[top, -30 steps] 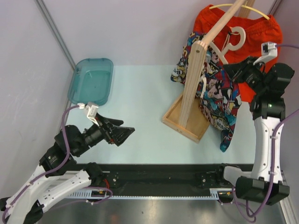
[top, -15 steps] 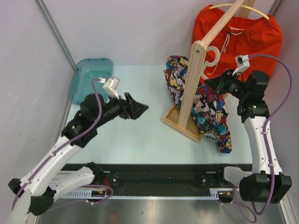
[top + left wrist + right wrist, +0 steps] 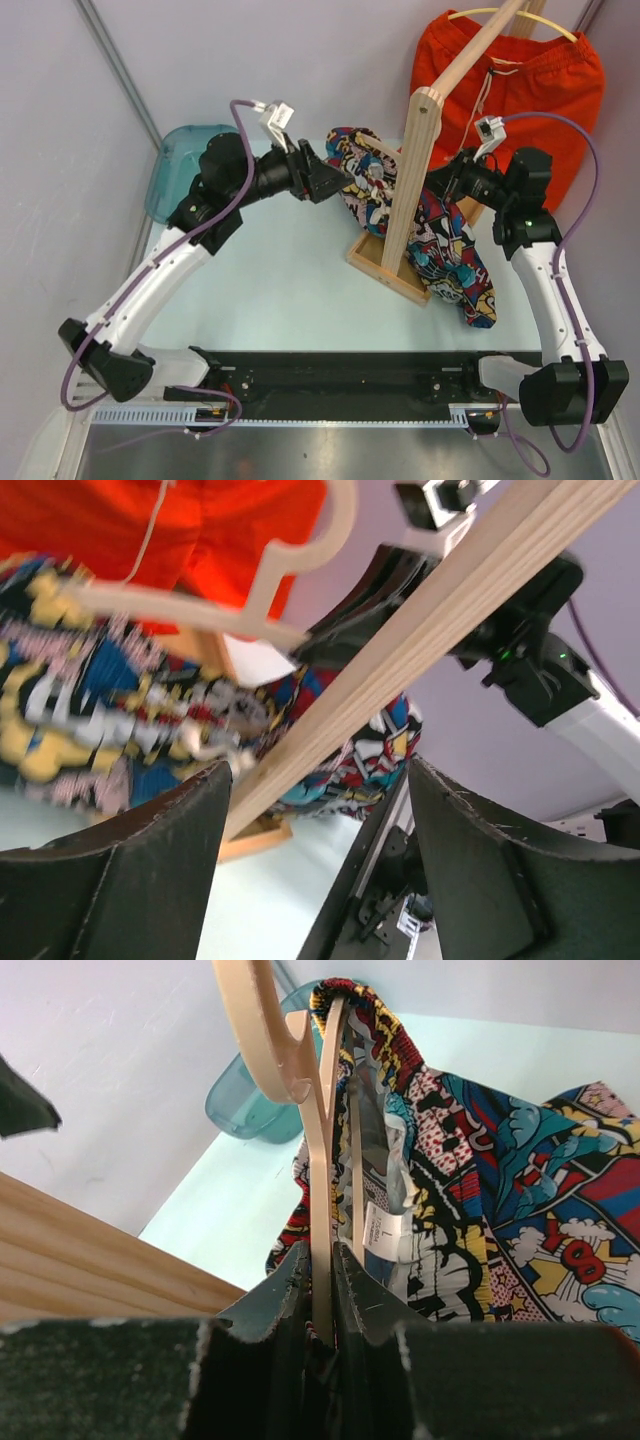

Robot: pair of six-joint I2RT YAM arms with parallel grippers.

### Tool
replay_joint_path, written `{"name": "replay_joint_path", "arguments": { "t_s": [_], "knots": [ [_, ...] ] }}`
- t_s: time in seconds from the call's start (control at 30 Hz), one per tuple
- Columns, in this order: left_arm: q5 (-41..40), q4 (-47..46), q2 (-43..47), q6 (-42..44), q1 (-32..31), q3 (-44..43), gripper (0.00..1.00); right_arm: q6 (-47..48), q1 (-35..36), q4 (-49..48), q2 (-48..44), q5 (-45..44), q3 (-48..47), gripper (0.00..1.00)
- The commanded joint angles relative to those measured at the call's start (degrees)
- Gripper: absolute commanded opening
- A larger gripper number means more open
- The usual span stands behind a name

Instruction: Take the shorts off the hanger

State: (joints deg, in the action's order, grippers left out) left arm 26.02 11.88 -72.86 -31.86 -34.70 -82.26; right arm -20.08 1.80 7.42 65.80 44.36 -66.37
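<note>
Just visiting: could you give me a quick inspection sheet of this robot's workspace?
Surface: pale green table.
Job's things: comic-print shorts draped on a cream hanger, its hook free of the wooden rack; orange shorts hang at the rack's top.
Clutter: teal tray, far left.
Grippers: left gripper open beside the comic-print shorts; right gripper shut on the hanger.
Cables: purple cable on each arm.
Surroundings: plain walls, metal post.

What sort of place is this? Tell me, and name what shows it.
Probably a robot test bench, not a home: two robot arms bolted to the table, bare grey walls, and a wooden rack hung with orange shorts.
</note>
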Motion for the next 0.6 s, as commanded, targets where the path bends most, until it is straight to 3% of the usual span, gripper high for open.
{"name": "replay_joint_path", "arguments": {
  "t_s": [0.0, 0.33, 0.57],
  "knots": [
    [4.48, -5.90, -5.34, 3.64, 0.60, -5.98, 0.75, 0.66, 1.62, -5.65, 0.64, 2.39, -0.52, 0.00],
    [3.78, -3.71, -18.71, 7.85, 1.91, -20.02, 0.75, -3.04, 3.56, -17.96, 5.30, 8.81, -0.52, 0.00],
    [2.46, -2.12, -25.22, 12.25, 1.39, -25.93, 0.69, -5.94, 4.26, -20.43, 7.15, 9.96, -0.78, 0.00]
  ]
}}
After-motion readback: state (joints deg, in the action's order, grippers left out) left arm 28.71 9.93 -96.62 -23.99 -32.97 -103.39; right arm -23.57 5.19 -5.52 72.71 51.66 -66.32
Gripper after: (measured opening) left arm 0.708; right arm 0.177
